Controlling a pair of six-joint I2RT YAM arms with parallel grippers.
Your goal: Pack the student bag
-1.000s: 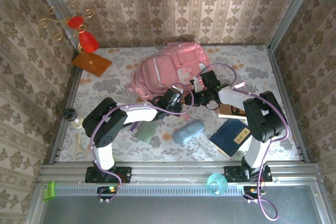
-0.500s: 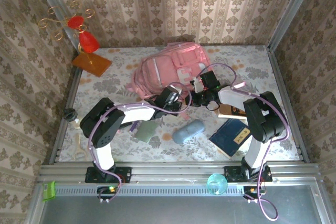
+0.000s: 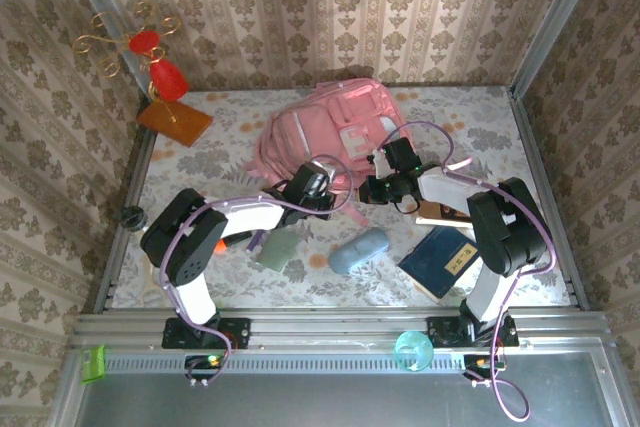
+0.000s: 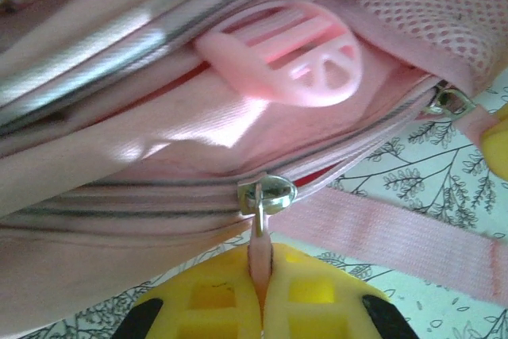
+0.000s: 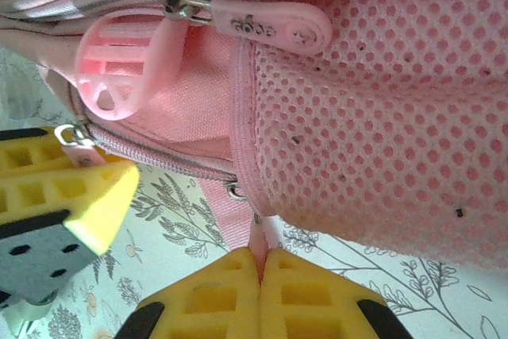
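Student bag [image 3: 325,127]: one, pink, lying at 12 o'clock on the surface [image 3: 480,117]. Its near edge is masked by two arms and its interior is unseen. Left tool [image 4: 260,275]: fingers together, pinching one zipper pull [image 4: 259,245]. Right tool [image 5: 260,263]: fingers together, pinching a second pull [image 5: 259,236].

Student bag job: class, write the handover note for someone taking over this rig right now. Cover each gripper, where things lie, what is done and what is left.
Left gripper: shut on a pink zipper pull at the near edge of the student bag.
Right gripper: shut on a second zipper pull close by.
Blue pencil case and dark blue book lie on the table, outside the bag.
Done: both pulls gripped.
Left: open the zip, probably by drawing the pulls apart, then load the items.
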